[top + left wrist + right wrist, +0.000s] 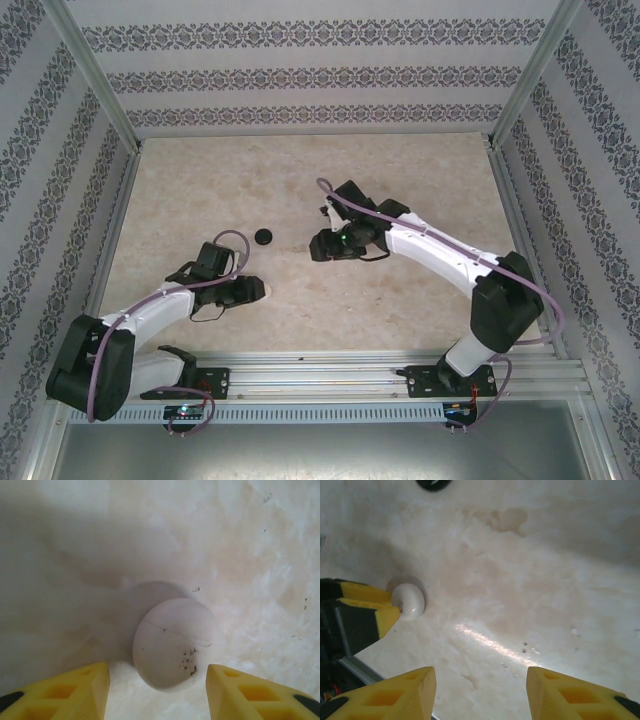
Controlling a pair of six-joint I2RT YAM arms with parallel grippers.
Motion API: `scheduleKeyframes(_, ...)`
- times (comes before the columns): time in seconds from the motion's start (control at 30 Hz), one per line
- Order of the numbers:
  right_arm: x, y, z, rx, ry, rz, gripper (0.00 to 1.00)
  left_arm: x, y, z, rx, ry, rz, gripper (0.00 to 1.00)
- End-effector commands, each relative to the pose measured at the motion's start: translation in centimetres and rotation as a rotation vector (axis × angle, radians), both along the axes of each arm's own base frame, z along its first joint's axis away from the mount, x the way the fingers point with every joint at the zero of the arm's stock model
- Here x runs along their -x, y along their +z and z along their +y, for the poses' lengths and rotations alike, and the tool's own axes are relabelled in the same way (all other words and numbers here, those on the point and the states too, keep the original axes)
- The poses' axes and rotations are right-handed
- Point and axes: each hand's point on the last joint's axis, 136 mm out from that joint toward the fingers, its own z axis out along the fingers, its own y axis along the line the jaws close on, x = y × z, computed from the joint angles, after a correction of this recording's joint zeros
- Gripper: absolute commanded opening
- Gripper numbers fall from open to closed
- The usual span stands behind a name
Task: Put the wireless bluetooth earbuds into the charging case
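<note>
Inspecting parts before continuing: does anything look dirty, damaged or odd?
The white round case, lying at the left gripper, has dark specks near one edge and a thin line across it; seam or crack, unclear.

We are finding the white round plastic case (172, 645) lying on the beige marbled table (400, 310), between the fingertips of the left gripper (157, 667). The black round plastic case (263, 237) is lying behind it, apart, left of the right gripper (481, 672).
</note>
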Motion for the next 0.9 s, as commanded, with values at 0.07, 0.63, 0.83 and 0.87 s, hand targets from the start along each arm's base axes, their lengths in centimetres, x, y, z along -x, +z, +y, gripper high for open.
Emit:
scheduleKeyframes(0.07, -1.7, 3.3, -5.3, 0.038, -0.102, -0.163, 0.55, -0.4, 2.4, 1.5, -0.082, -0.011, -0.041, 0.56)
scheduleKeyframes(0.63, -5.1, 7.2, -23.4, 0.139, -0.525, -0.650, 0.98, -11.0, 20.6, 5.5, -0.431, -0.093, -0.626, 1.00)
scheduleKeyframes(0.83, -4.2, 8.8, -26.0, 0.288, -0.506, -0.891, 0.98, -13.5, 25.0, 8.7, -0.585, -0.001, -0.832, 1.00)
scheduleKeyframes(0.87, -4.1, 9.0, -26.4, 0.303, -0.516, -0.921, 0.98, -13.8, 25.7, 9.0, -0.606, 0.002, -0.887, 1.00)
